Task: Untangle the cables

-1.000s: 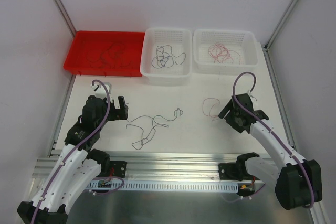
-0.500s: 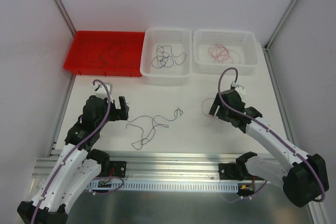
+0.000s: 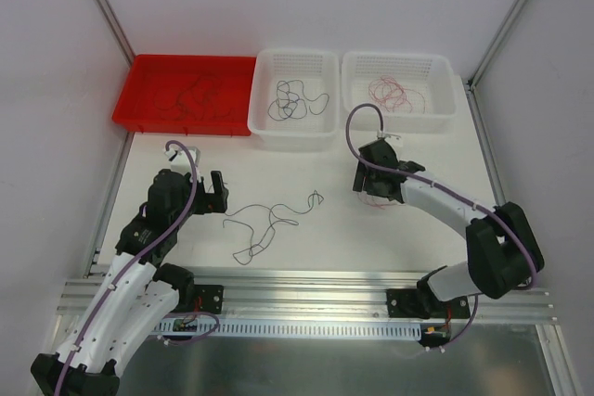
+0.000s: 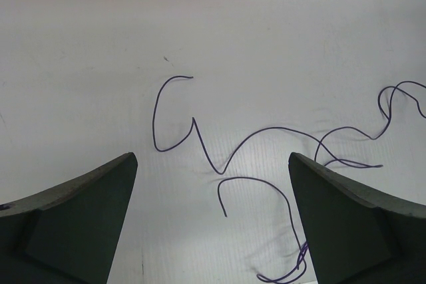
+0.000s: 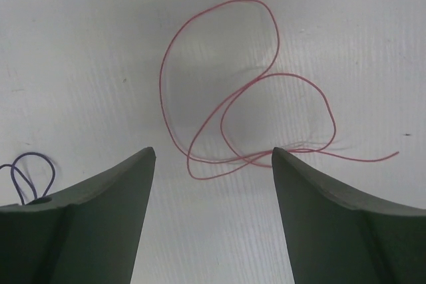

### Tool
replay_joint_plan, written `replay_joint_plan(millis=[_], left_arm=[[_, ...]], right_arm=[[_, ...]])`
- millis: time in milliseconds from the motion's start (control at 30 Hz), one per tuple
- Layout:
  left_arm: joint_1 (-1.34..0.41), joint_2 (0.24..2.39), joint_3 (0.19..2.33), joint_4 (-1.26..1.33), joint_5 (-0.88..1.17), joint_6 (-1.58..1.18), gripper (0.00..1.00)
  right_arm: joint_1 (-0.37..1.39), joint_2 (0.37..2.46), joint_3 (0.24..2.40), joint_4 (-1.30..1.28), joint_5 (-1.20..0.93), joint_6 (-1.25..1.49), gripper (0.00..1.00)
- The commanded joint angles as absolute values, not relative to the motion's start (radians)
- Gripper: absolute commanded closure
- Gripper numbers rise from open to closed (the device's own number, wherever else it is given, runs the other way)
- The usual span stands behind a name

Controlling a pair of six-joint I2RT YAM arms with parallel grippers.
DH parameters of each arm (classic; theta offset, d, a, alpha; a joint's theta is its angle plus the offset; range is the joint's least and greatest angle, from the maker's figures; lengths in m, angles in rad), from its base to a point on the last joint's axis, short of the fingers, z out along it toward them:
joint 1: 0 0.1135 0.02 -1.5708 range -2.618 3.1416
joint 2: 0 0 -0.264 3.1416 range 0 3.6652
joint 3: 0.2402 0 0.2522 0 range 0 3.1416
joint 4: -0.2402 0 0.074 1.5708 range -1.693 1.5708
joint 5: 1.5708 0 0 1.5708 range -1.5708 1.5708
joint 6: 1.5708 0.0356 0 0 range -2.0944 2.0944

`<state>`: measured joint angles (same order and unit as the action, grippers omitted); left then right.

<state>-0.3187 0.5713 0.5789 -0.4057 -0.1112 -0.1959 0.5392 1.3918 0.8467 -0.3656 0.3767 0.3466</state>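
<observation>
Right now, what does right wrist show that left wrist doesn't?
Right wrist only: a red wire lying in overlapping loops on the white table, just ahead of the right pincer.

Left wrist only: long purple wires sprawled in loose curls ahead of the left pincer, with no red in sight.

Both: the same bare table surface, each pincer open with nothing held, and some purple. Right wrist catches only a small purple loop at its lower left edge, and I cannot tell whether it is the same strand.
</observation>
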Motion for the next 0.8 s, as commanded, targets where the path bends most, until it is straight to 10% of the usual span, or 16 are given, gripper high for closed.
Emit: replay_joint_plan(millis=[0,367,600,767], left_arm=[[-0.307,0.577,0.577,-0.385,-0.094,-0.184,0.01],[-0.307,0.587,0.578,-0.382,-0.091,-0.176,0.01],[-0.307,0.592,0.578,-0.38,-0.081,-0.173,0.01],[-0.307,0.592,0.58,-0.377,-0.069,-0.173,0.01]], right_arm=[[0.54,1.454,0.908,-0.304,0.385,0.31,0.26],[0.48,1.609,0.93,-0.236,0.324,0.328,0.55],[0.477,1.562,0.913,-0.262,0.356,0.295,0.97],[0.476,1.453,0.948,-0.34,0.403,0.209,0.99]])
